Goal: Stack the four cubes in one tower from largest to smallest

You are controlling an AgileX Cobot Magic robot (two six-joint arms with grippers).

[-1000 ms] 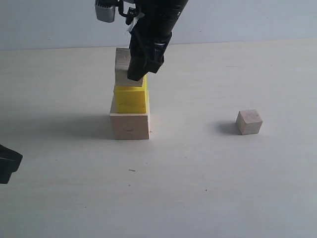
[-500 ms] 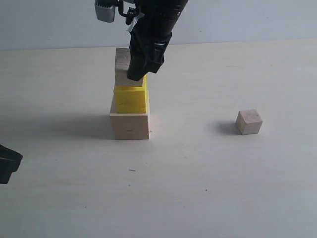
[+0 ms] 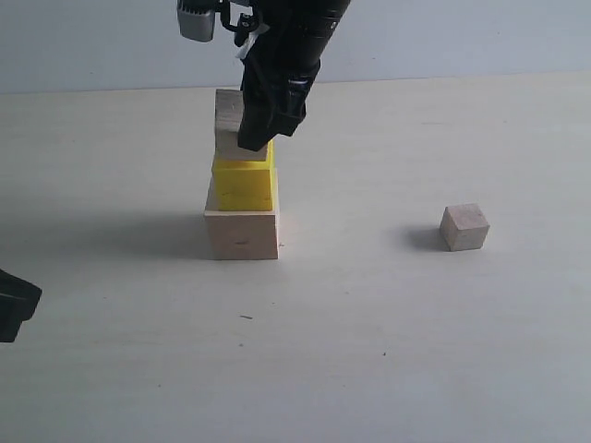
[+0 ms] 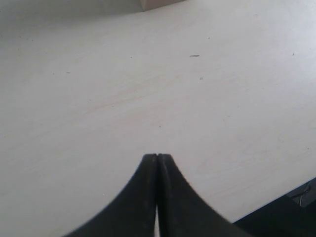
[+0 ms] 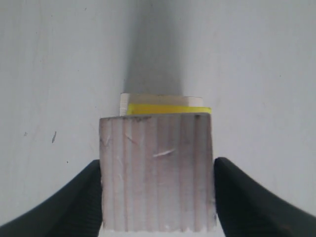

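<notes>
A large pale wood cube [image 3: 242,233] stands on the table with the yellow cube [image 3: 245,187] on top of it. The medium wood cube [image 3: 226,115] with grain lines rests on the yellow one. My right gripper [image 3: 263,129] comes down from above, opening at the medium cube's two sides. The right wrist view shows the medium cube [image 5: 158,173] between the fingers [image 5: 79,197], with strips of the yellow cube [image 5: 168,109] and large cube [image 5: 148,98] beyond it. The smallest wood cube [image 3: 464,227] lies alone at the right. My left gripper [image 4: 157,156] is shut and holds nothing.
The pale table [image 3: 388,351] spreads wide around the tower. A black part of the left arm [image 3: 14,305] shows at the left edge, low over the table. A corner of the large cube [image 4: 158,4] peeks into the left wrist view.
</notes>
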